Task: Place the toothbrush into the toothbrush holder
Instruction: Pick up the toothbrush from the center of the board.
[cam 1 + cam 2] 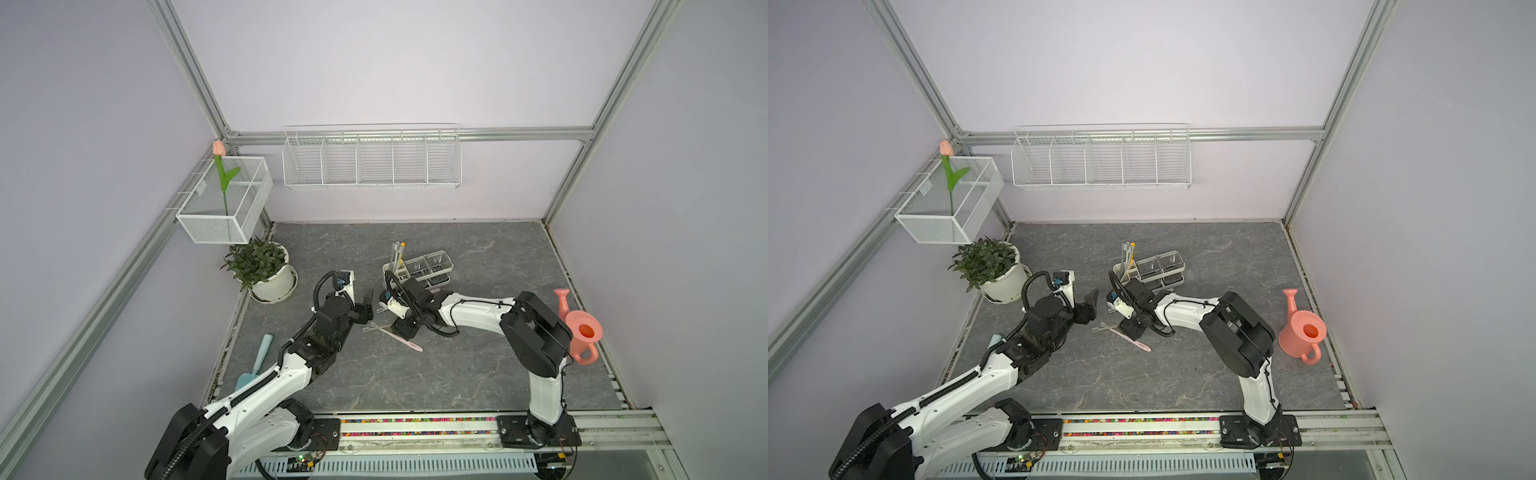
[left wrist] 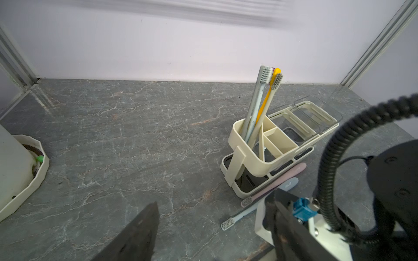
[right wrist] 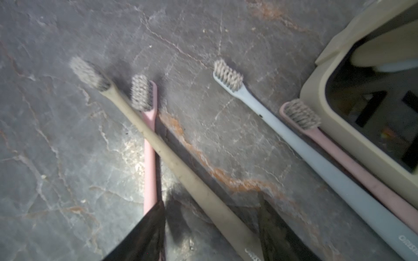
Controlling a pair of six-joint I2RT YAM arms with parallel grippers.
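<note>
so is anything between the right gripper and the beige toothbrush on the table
Nothing visible. The right gripper straddles the beige toothbrush with open jaws. The pink toothbrush lies crossed beneath it, close to one finger.

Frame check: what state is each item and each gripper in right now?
Toothbrush holder: upright, four brushes standing in it.
Beige toothbrush: lying down, crossing over pink toothbrush.
Blue toothbrush and mauve toothbrush: lying flat beside holder.
Right gripper: open, straddling beige handle.
Left gripper: open, empty.
Watering can: upright.
</note>
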